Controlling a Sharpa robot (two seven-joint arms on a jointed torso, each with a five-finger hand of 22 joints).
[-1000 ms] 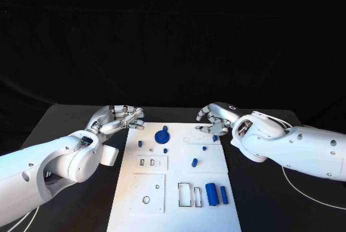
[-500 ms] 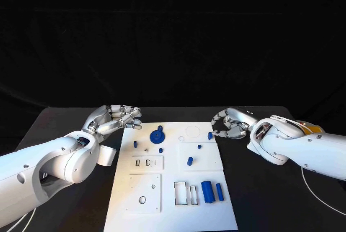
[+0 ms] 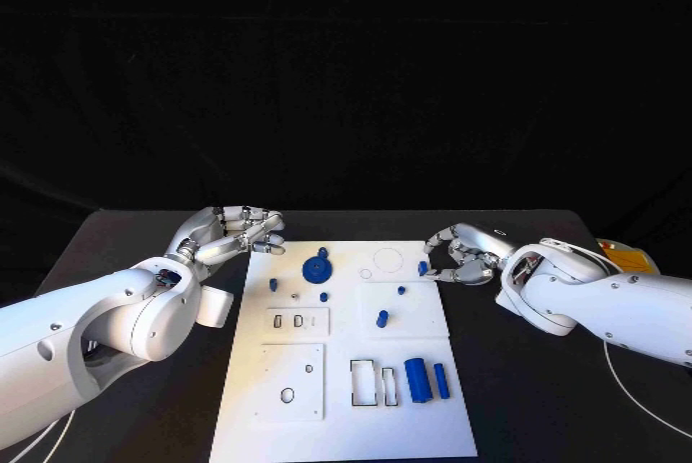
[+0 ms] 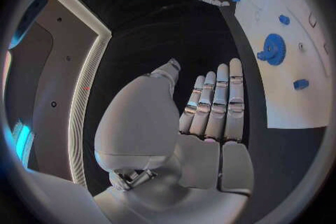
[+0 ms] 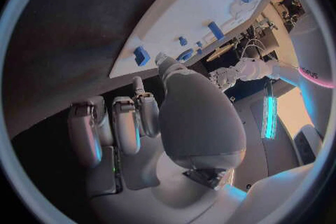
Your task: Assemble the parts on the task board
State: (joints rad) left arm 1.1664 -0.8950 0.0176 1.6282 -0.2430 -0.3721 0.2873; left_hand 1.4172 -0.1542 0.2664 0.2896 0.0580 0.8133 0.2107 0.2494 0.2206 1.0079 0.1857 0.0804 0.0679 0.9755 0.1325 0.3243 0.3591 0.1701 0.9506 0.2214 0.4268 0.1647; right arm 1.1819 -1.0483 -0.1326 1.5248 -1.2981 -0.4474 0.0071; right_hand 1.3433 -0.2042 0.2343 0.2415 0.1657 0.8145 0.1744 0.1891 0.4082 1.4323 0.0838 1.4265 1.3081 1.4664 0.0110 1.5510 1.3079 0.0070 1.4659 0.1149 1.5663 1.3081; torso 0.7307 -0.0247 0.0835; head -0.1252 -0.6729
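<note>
The task board [image 3: 346, 363], a long white plate, lies in the middle of the black table [image 3: 548, 403], running away from the robot between its two arms. On its far end a blue gear-shaped part [image 3: 316, 270] sits toward the left, with a small blue part [image 3: 270, 284] close to the left edge beside it and another small blue part [image 3: 423, 268] at the right edge. Further in, a short blue peg [image 3: 382, 319] stands on a raised white panel near the middle of the board. At the near end two blue cylinders [image 3: 420, 381] lie side by side, the thicker one on the left, just right of two outlined rectangular slots [image 3: 375, 381]. The right hand [image 3: 464, 255] sits just off the board's right edge, very near the small blue part there; its fingers are curled inward, and the right wrist view shows them folded against the palm with nothing between them. The left hand [image 3: 231, 237] hovers beside the board's far left corner, apart from the parts; in the left wrist view its fingers [image 4: 223, 102] stretch out straight and close together, with nothing in its grasp.
</note>
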